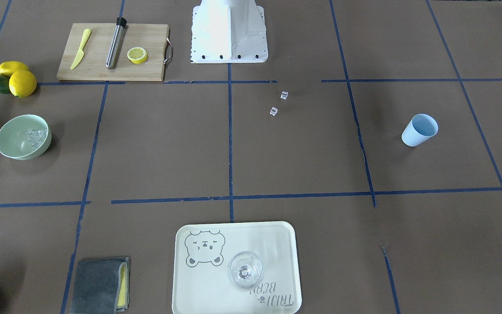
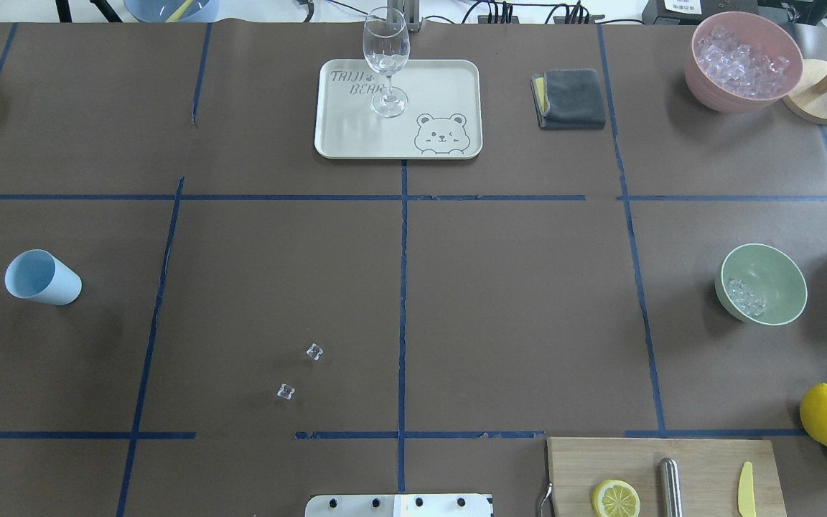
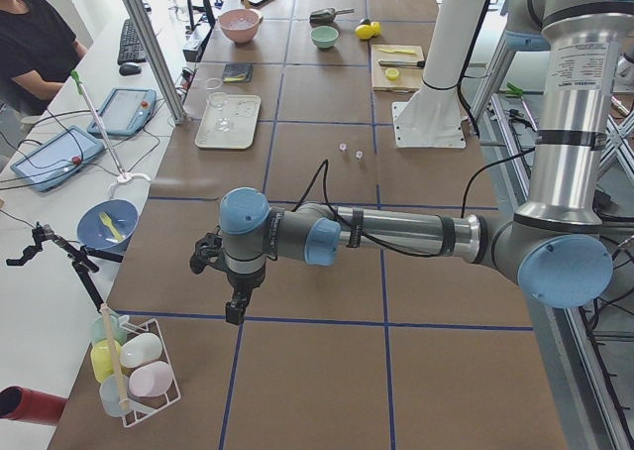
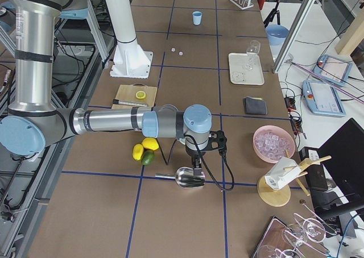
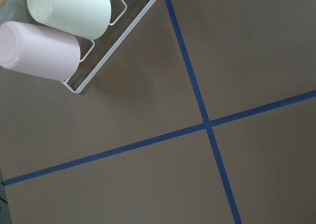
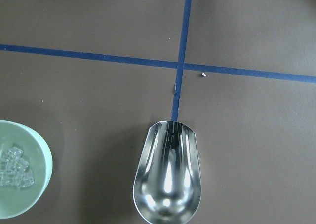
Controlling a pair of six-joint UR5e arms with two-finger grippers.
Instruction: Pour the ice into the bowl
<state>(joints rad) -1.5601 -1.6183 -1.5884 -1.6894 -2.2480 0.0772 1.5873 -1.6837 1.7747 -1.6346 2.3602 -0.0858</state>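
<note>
Pouring judged done: ice [image 1: 35, 136] held in bowl [image 1: 10, 140] at left of frame, two stray cubes [image 1: 273, 111] mid-frame. Opening of left gripper [image 3: 235, 313], right gripper [image 4: 197, 170] cannot be told. Strays to be gathered next.

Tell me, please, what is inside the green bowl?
A small heap of clear ice cubes sits against one side of the bowl; the bottom beneath them is covered.

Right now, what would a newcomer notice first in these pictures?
Two stray ice cubes lie loose on the table, far from the mint-green bowl on the robot's right, which holds a small heap of ice. An empty shiny scoop lies beside that bowl.
</note>
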